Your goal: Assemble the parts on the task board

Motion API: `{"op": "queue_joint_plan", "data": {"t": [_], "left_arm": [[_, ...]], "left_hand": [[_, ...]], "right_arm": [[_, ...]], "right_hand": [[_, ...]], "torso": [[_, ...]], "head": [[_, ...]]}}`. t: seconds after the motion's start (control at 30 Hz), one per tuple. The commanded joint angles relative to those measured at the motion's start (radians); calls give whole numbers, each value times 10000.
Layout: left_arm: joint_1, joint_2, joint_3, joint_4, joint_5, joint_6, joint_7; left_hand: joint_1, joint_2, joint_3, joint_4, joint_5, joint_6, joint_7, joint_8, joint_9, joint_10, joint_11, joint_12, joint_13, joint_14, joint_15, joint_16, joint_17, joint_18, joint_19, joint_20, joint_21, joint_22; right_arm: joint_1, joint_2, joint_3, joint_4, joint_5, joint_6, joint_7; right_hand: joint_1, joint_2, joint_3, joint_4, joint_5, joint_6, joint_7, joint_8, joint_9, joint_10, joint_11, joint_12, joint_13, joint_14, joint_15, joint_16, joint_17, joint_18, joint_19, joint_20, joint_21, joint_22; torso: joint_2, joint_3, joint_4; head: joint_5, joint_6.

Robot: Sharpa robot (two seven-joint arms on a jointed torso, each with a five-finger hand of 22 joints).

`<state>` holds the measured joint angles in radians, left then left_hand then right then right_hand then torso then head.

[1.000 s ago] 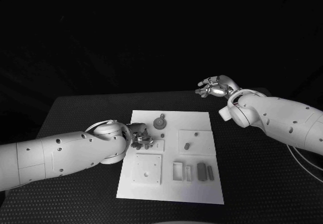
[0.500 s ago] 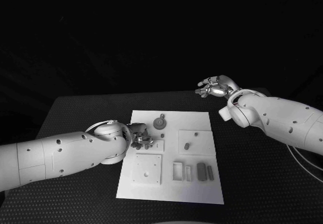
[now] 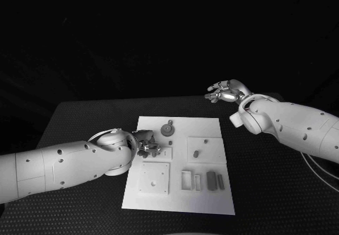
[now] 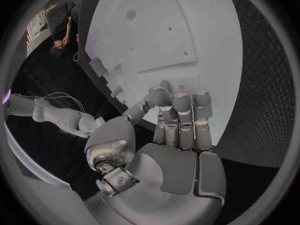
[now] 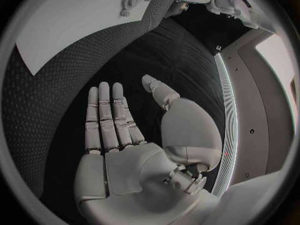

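Note:
The white task board (image 3: 177, 196) lies mid-table. My left hand (image 3: 147, 145) rests over its left edge beside a small square plate (image 3: 163, 153). In the left wrist view the left hand (image 4: 172, 135) has its fingers curled in, and the thumb and a finger are close together above the board (image 4: 187, 30). A round toothed part (image 3: 167, 129) and a short peg (image 3: 170, 142) sit just beyond that hand. My right hand (image 3: 226, 90) hangs past the table's far edge, off the board. The right hand (image 5: 119, 125) has its palm flat and its fingers straight, holding nothing.
On the board, a square plate (image 3: 154, 177) lies near the front left, a second plate (image 3: 206, 149) with two small pieces on the right, and two open trays and two dark blocks at the front right. Black table (image 3: 78, 122) surrounds the board.
My left forearm has shifted slightly lower; the left hand stays at the same spot on the board. The right hand has not moved.

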<state>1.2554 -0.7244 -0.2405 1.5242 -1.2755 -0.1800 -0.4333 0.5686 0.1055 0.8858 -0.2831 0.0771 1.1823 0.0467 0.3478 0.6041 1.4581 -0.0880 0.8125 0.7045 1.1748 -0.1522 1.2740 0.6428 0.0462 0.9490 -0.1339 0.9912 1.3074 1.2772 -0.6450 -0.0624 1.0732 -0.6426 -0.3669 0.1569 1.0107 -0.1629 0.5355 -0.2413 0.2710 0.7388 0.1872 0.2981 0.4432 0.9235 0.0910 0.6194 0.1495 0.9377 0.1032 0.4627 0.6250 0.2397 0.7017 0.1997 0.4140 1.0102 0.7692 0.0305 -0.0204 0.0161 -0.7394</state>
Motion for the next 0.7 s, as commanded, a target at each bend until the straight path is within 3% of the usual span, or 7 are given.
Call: {"op": "queue_joint_plan", "data": {"t": [0.03, 0.7], "left_arm": [[-2, -23, 3, 82, -48, -546, 260], [-53, -88, 2, 101, -43, -457, 187]], "left_hand": [[240, 161, 66, 15, 95, 459, -436, 56, 9, -280, -187, 44, -11, 9, -77, 34, -11, -9, 61, -1133, 52, 197], [254, 168, 73, 50, 56, 457, -437, 52, 12, -291, -190, 54, -30, 10, -79, 43, -34, -11, 69, -1133, 60, 191]], "right_arm": [[1, -1, 5, 8, -9, 125, 90], [1, -27, 5, 19, 3, 131, 87]], "right_hand": [[-91, 16, -54, 30, 34, 150, 187, 64, -17, -1170, 773, 57, -16, -26, 55, -44, 19, -112, -28, 23, -56, 13], [-116, 20, -82, 45, 122, 153, 191, 73, -32, -1168, 771, 76, -53, -21, 54, -59, 38, -111, -19, 21, -83, 42]], "torso": [[3, 2, -3], [3, 14, 3]], "head": [[-3, -8], [-4, -56]]}}
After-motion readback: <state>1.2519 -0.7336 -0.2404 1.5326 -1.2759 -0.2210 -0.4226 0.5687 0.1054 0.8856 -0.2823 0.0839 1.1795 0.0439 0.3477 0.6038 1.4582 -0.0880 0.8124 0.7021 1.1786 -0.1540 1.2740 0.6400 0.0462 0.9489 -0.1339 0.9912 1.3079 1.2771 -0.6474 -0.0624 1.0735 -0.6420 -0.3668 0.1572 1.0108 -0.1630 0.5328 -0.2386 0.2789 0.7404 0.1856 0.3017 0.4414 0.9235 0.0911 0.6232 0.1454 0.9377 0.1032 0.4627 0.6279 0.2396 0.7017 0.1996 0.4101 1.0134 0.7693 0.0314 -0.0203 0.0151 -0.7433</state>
